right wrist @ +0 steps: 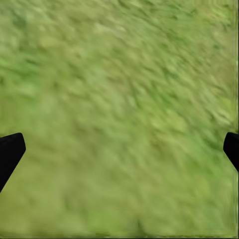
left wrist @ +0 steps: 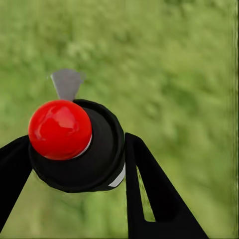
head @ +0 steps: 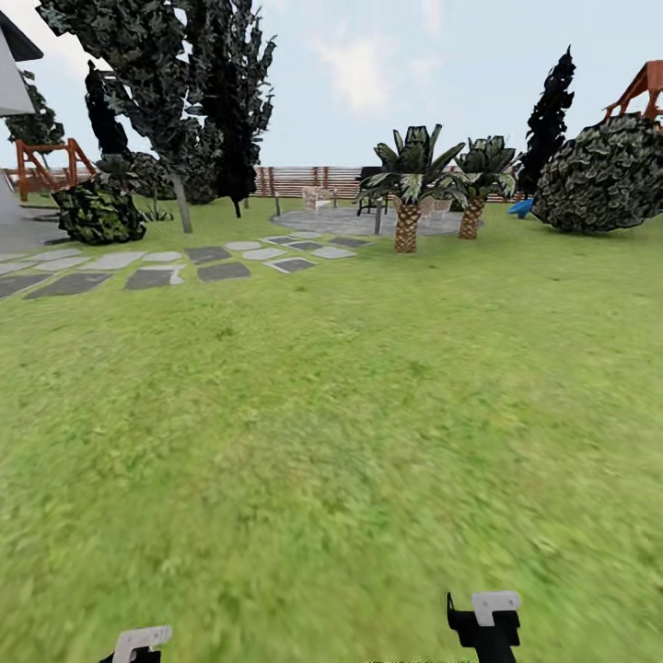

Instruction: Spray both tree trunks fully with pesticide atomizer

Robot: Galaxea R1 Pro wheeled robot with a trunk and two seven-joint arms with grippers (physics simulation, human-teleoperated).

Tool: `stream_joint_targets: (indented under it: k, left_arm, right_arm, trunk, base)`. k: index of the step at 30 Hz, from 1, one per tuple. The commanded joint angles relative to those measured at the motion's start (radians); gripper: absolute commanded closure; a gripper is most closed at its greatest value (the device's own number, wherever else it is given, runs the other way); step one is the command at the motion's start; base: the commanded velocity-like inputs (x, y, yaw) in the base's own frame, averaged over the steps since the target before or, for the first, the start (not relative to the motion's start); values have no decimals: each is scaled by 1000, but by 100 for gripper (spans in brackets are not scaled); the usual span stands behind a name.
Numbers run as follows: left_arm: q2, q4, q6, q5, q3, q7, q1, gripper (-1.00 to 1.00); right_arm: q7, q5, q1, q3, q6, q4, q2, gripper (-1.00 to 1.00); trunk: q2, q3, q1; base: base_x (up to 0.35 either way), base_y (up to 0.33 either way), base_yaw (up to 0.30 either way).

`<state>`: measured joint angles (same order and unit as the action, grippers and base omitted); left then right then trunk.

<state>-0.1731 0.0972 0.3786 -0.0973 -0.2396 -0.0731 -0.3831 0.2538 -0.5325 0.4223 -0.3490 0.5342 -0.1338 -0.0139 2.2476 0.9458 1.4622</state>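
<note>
Your left hand [left wrist: 74,164] is clamped on the pesticide atomizer [left wrist: 79,149]: in the left wrist view the black fingers [left wrist: 149,194] press on either side of its round dark body, with the glossy red top [left wrist: 59,129] facing the camera and a small grey nozzle tab [left wrist: 66,83] sticking out beyond it. So the bottle is already off the floor and travelling with you over the lawn [head: 331,442].

Judging by its look, it is a small, rigid, smooth-sided bottle, probably light, and a round slick body like that can twist or creep between flat fingers. The grip sits on the wide part of the body below the red top, which looks like the right place: it leaves the top and nozzle free. Avoid sharp wrist swings while you drive.

Your right hand [right wrist: 119,149] hangs over bare grass with its fingertips spread wide at the edges of the right wrist view and nothing between them. In the head view both hands peek in at the lower edge, the left [head: 138,643] and the right [head: 485,622].

Ahead, a tree [head: 152,83] with a straight pale trunk [head: 182,204] stands beyond the stepping stones [head: 184,267], left of the two palms [head: 410,184]. The trunk shows no whitish specks from here, though it is too far to be sure. You will need to bring the nozzle close and point it squarely at the trunk.
</note>
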Motion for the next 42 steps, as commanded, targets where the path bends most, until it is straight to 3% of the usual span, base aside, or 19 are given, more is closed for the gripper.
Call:
stream_joint_targets:
  k: [1, 28, 42]
  left_arm:
    - [0, -1, 3, -10, -9, -3, 0, 100]
    - [0, 1, 3, 4, -18, -8, 0, 100]
    - [-2, 5, 5, -5, -14, -4, 0, 100]
  right_arm:
    - [5, -11, 1, -5, 3, 2, 0, -100]
    - [5, -11, 1, -5, 3, 2, 1, -100]
    - [6, -11, 1, -5, 3, 1, 0, -100]
  trunk:
    - [0, 1, 0]
    - [0, 1, 0]
    - [0, 1, 0]
  base:
    - [0, 0, -300]
    - [0, 0, -300]
    - [44, -20, -300]
